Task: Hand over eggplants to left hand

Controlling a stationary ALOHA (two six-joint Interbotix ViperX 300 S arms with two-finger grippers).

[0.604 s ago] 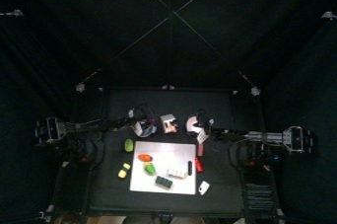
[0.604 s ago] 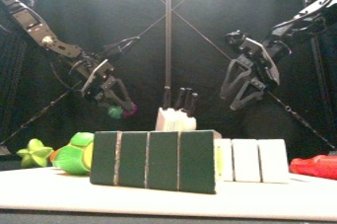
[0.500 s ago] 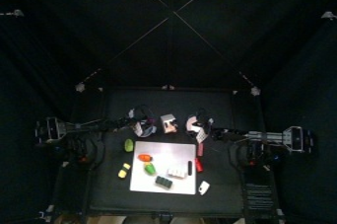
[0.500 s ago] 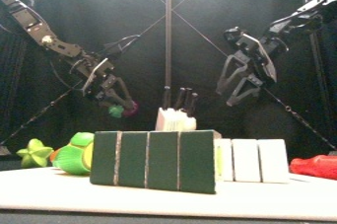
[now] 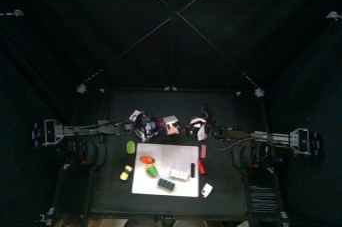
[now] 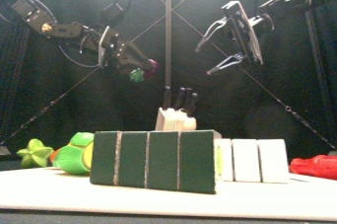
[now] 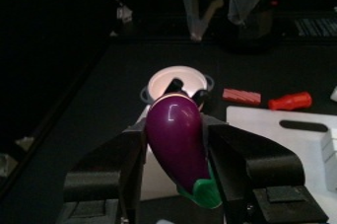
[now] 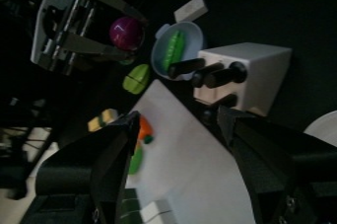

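Because the left hand (image 7: 178, 159) is already clamped on the eggplant (image 7: 176, 132), holding it high above the bench (image 5: 123, 109), we judge the right hand (image 6: 227, 42), spread apart nearby, empty.

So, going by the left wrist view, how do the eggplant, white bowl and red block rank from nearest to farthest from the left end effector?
1. Eggplant: held between the jaws of the left end effector.
2. White bowl: on the table just beyond the eggplant's tip.
3. Red block: farther off to one side, by the white mat.
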